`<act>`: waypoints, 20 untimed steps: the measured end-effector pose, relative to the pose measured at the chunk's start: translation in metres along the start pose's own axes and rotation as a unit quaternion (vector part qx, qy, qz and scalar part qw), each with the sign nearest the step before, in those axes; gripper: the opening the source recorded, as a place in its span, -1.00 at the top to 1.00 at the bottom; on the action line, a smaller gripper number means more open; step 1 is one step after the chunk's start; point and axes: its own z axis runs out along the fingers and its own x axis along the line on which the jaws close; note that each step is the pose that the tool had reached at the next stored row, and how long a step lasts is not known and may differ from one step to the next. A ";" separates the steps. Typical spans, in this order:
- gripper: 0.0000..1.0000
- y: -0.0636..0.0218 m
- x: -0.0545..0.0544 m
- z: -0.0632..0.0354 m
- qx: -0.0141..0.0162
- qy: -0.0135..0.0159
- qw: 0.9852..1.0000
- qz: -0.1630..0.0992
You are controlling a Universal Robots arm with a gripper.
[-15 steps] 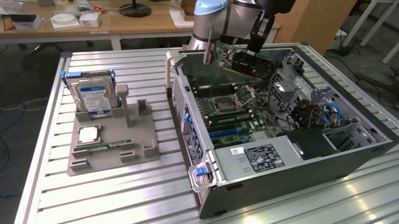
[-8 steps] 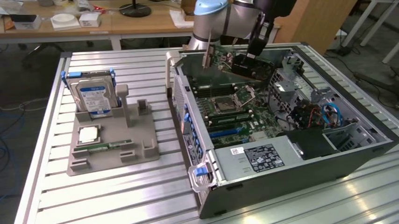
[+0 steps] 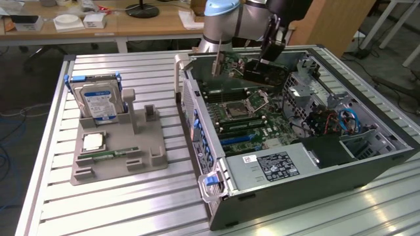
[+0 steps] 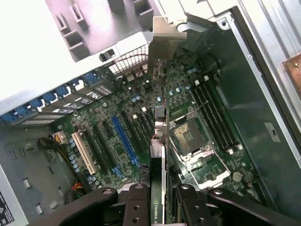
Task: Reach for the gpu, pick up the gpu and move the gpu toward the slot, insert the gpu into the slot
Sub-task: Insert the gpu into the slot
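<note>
Jaws clamped on the graphics card [image 3: 264, 72], thin and dark with a silver end bracket. It hangs on edge over the far end of the open computer case [image 3: 367, 162], clear of the blue slot [image 4: 123, 139]. The case lies on a slatted metal bench [image 3: 131, 206], with wooden desks [image 3: 151, 24] behind.

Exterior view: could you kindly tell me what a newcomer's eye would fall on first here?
The open computer case lies on the exterior view's right, its green motherboard bared. Over its far end the hand holds the gpu above the board. On the exterior view's left, a blue-labelled hard drive stands in a grey tray.
</note>
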 end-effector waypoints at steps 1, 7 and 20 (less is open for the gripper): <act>0.48 -0.0001 0.000 0.0005 0.000 0.001 1.000 -0.006; 0.48 -0.0006 0.000 0.0042 0.000 0.003 0.999 -0.039; 0.48 -0.0040 0.002 0.0166 0.002 0.006 0.997 -0.079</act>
